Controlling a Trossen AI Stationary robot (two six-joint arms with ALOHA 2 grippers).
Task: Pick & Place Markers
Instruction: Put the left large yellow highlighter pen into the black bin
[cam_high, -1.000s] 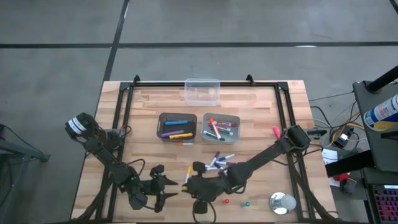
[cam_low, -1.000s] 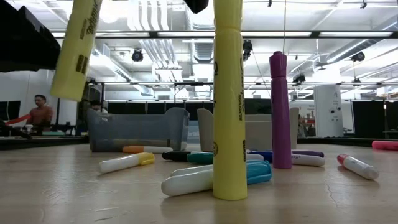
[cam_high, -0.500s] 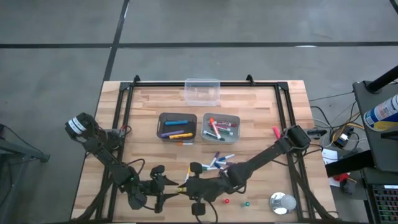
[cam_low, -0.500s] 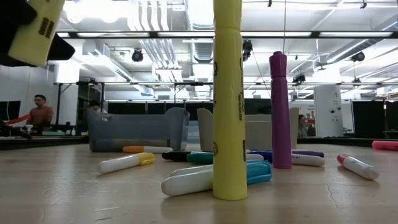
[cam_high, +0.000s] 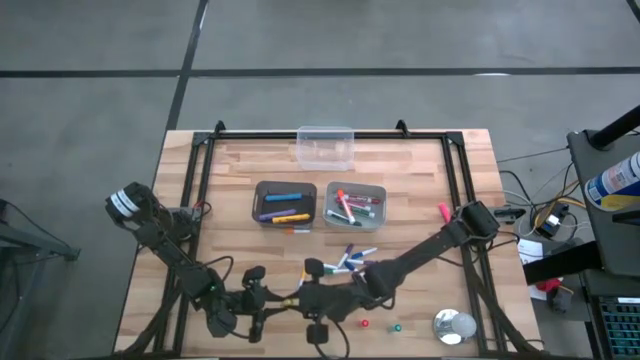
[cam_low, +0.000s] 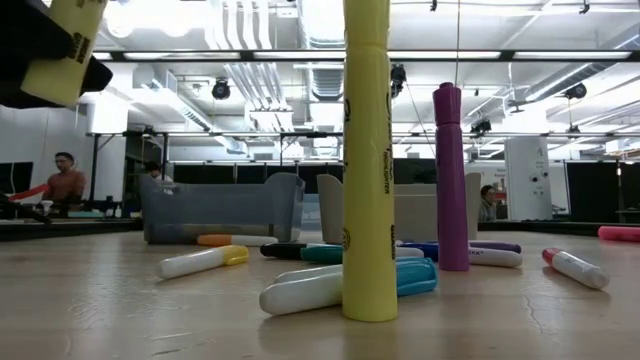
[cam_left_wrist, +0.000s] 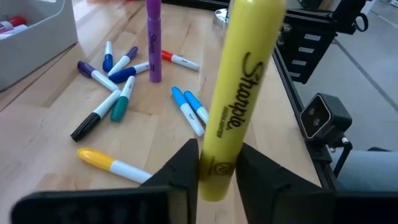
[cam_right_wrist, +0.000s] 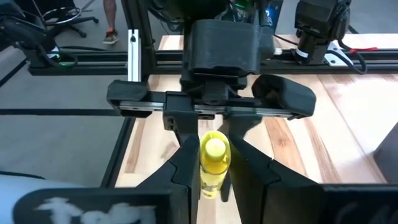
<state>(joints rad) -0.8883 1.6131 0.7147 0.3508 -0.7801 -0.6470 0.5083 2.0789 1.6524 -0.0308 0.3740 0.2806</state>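
Closed left gripper (cam_high: 268, 300) jaws, wide a second earlier, onto yellow Sharpie highlighter (cam_left_wrist: 239, 106); barrel pinched from both sides. Right gripper (cam_high: 303, 297) narrowly clamped on same highlighter's other end. Judged as mid-air handover, with right's release due next. Held well short of grey plastic bin (cam_high: 378, 190), nearer than loose markers (cam_high: 350, 260) scattered before that bin. Barely visible from above between grippers; cut off at low view's edge.

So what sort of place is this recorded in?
Probably a large open lab or workshop: bare ceiling with strip lights and ducting, a concrete floor marked with dark lines, and people at benches, one seated person behind the wooden table.
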